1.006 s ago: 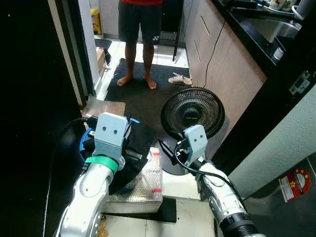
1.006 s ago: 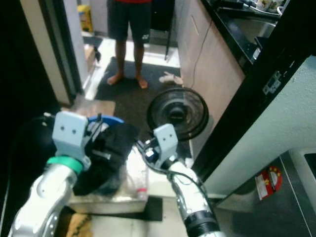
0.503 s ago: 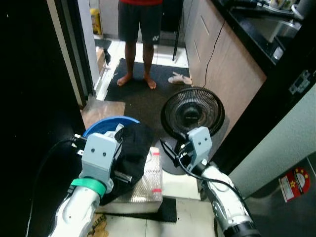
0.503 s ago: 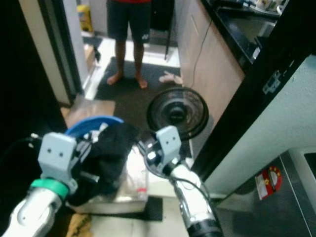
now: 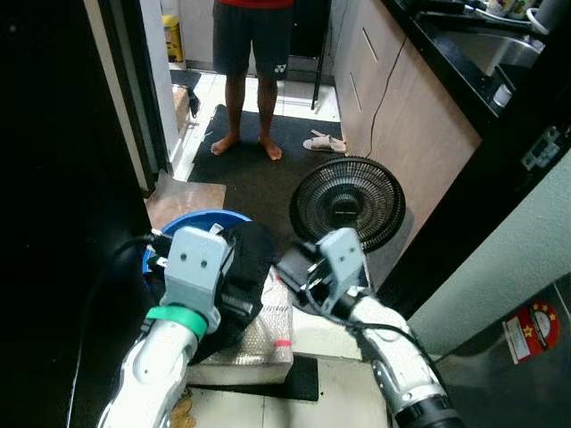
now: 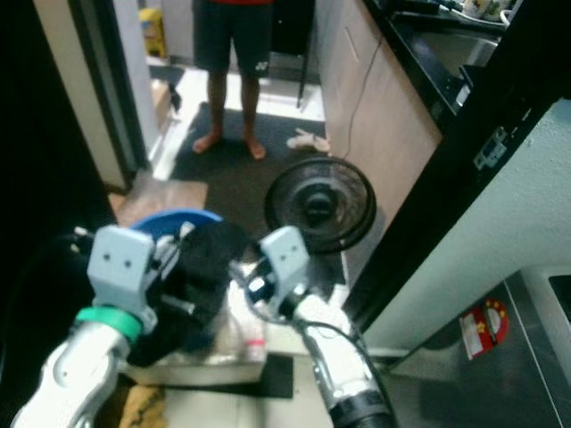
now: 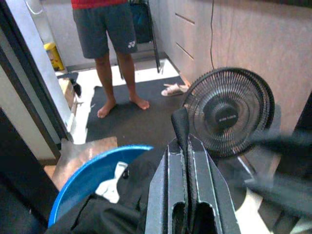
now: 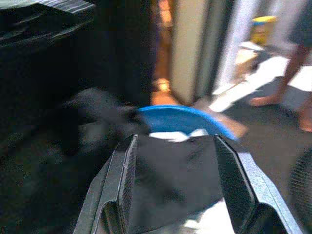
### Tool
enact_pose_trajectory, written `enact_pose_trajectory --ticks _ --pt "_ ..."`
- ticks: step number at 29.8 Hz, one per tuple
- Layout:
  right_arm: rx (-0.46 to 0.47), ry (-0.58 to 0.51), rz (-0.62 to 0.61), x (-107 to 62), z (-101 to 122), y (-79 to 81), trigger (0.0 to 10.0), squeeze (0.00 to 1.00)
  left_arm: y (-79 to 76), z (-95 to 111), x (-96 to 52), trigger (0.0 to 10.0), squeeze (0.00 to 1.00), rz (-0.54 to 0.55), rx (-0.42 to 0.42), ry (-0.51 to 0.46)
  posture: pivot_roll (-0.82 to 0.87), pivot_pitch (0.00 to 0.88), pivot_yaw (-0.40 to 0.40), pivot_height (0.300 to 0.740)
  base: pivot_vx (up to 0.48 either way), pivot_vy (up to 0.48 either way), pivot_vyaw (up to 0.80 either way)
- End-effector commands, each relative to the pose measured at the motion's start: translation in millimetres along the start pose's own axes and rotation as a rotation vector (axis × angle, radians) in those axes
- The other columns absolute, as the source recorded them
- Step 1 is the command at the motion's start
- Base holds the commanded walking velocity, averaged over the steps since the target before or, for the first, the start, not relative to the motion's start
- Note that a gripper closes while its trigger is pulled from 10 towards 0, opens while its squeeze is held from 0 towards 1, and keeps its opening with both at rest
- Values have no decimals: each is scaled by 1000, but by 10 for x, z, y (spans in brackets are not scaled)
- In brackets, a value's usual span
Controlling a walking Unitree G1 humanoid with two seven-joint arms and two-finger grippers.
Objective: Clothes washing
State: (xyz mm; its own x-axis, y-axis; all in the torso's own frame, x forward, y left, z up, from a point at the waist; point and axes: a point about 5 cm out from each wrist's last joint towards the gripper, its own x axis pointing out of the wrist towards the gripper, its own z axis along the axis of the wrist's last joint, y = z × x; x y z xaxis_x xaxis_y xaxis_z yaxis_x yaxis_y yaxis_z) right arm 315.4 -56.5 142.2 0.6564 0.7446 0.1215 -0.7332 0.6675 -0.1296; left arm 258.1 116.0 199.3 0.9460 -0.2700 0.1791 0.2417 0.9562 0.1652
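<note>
A black garment (image 5: 252, 257) lies heaped over the rim of a blue basin (image 5: 190, 221) on the floor, with a bit of white cloth (image 7: 111, 183) beside it in the basin. My left gripper (image 7: 181, 127) is over the basin, its fingers pressed together with a black strip of the garment pinched between them. My right gripper (image 5: 292, 267) has come in from the right and is open. Its fingers (image 8: 123, 168) point at the garment's dark fabric (image 8: 170, 170), still just short of it.
A black floor fan (image 5: 348, 203) stands just right of the basin. A bubble-wrapped box (image 5: 268, 332) lies under my arms. A person (image 5: 254, 53) stands barefoot on the dark mat ahead, slippers (image 5: 323, 143) nearby. Wooden cabinets (image 5: 401, 107) line the right, a dark doorway the left.
My right gripper has swung left, from beside the fan toward the black garment. My left arm dipped lower and left, then came back up over the basin, still holding the cloth.
</note>
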Motion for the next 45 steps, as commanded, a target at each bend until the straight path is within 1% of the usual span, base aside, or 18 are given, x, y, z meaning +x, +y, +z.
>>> enact_pose_trajectory --ticks 1,2,3,4,5,8,11,12,14,18,22,26,33,37,42,43,45 --pt "5 27 66 49 -30 90 10000 0 -21 -18 11 10000 0 -7 -12 2 23 97 -29 740 0 0 0" --pt "8 36 88 84 -49 136 10000 0 -31 0 31 10000 0 -11 -13 -6 30 97 -33 740 0 0 0" --pt "35 49 117 104 -83 186 10000 0 -40 22 53 10000 0 -12 -15 -15 35 97 -37 740 0 0 0" --pt "35 49 117 104 -83 186 10000 0 -40 22 53 10000 0 -12 -15 -15 35 97 -37 740 0 0 0" --pt "54 57 132 109 -105 212 10000 0 -46 35 64 10000 0 -12 -17 -20 35 97 -37 740 0 0 0" --pt "53 79 164 86 -159 260 10000 0 -51 65 80 10000 0 -2 -24 -32 44 100 -45 740 0 0 0" --pt "44 86 167 78 -173 264 10000 0 -50 72 79 10000 0 3 -29 -34 45 100 -48 740 0 0 0" --pt "9 107 147 103 -193 235 10000 0 -51 74 82 10000 0 8 -33 -36 45 102 -47 740 0 0 0" --pt "-24 120 103 168 -198 177 10000 0 -52 71 90 10000 0 8 -35 -36 45 103 -47 740 0 0 0" --pt "-26 124 74 268 -171 122 10000 0 -53 73 106 10000 0 8 -34 -38 51 103 -47 740 0 0 0" --pt "-16 114 85 313 -140 124 10000 0 -51 78 112 10000 0 9 -34 -39 54 104 -48 740 0 0 0" --pt "5 94 136 419 -82 189 10000 0 -47 80 109 10000 0 14 -32 -39 66 105 -52 740 0 0 0" --pt "7 86 154 535 -50 237 10000 0 -44 83 111 10000 0 21 -32 -40 73 105 -56 740 0 0 0" --pt "12 67 198 646 22 304 10000 0 -46 82 110 10000 0 25 -31 -41 78 105 -62 740 0 0 0" --pt "8 56 227 681 52 356 10000 0 -47 82 112 10000 0 27 -31 -41 79 104 -65 740 0 0 0" --pt "-5 59 231 698 55 375 10000 0 -47 82 112 10000 0 28 -32 -42 79 104 -65 740 0 0 0" --pt "-5 59 231 698 55 375 10000 0 -47 82 112 10000 0 28 -32 -42 79 104 -65 740 0 0 0"
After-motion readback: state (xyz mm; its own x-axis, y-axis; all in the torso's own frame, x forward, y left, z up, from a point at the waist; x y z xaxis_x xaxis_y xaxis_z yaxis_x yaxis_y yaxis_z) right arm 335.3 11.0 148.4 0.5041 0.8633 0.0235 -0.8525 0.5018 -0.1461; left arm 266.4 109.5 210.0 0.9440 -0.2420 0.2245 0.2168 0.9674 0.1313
